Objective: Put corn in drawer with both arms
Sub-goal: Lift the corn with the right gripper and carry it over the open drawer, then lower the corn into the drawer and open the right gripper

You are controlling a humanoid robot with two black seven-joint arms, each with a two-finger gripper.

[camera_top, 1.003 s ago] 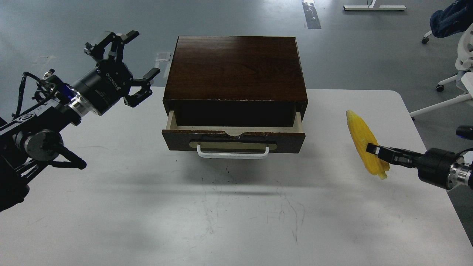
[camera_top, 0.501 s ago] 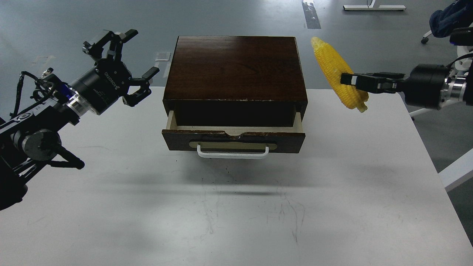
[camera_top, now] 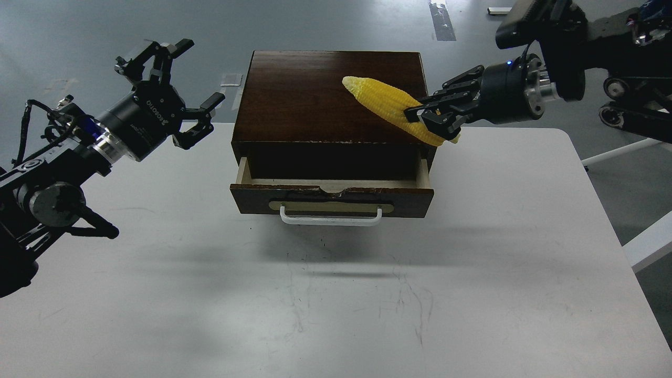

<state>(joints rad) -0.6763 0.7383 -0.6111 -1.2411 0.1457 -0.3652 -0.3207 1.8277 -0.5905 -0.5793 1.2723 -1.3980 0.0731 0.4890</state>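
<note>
The yellow corn (camera_top: 386,105) is held in the air over the right part of the dark wooden box (camera_top: 325,89), its tapered tip pointing left. My right gripper (camera_top: 433,118) is shut on the corn's thick end, above the box's front right corner. The drawer (camera_top: 332,198) is pulled partly out toward me, showing its white bar handle (camera_top: 331,217) and pale cream sides; its inside is dark. My left gripper (camera_top: 170,89) is open and empty, in the air left of the box.
The box stands at the back middle of the white table (camera_top: 336,294). Office chair legs (camera_top: 611,152) and grey floor lie beyond the table's right edge.
My right arm has lifted the corn from low at the table's right side, up and leftward, to above the box's right part. The left arm has barely moved.
</note>
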